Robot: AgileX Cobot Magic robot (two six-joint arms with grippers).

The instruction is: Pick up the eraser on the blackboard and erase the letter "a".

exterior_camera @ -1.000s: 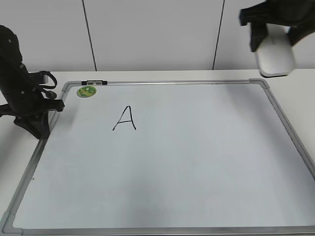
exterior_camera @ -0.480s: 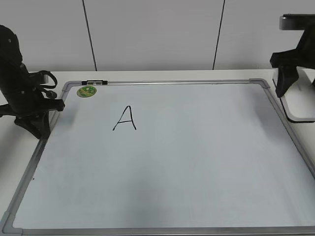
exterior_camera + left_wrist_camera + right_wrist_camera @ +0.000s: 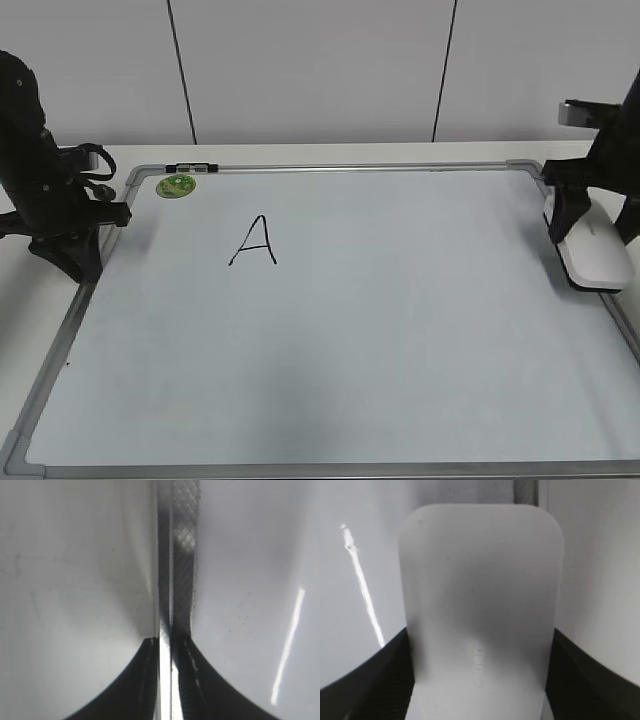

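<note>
- Two arms in the shot, one at each side edge of the exterior view, with the blackboard [image 3: 330, 330] (really a white dry-erase board in a grey frame) filling most of the frame between them.
- Right gripper [image 3: 592, 225] sits at the right edge, mid-height, clamped on the eraser [image 3: 593, 253]. In the right wrist view the white block [image 3: 480, 610] fills the middle, with a dark finger [image 3: 370, 680] tight against each long side.
- Eraser is over the board's right frame rail, near the upper right corner cap. Can't tell if it's actually touching the rail or just above it.
- Left gripper [image 3: 166, 652] is at the left edge of the exterior view, and its jaws are slightly open, right over the board's left frame rail [image 3: 180, 555].
- Only a capital A [image 3: 254, 241] shows on the board, upper left of centre. No lowercase "a" visible anywhere.
- Round green magnet [image 3: 176, 185] sits at the upper left corner, with a marker [image 3: 190, 167] lying along the top rail just above it.
</note>
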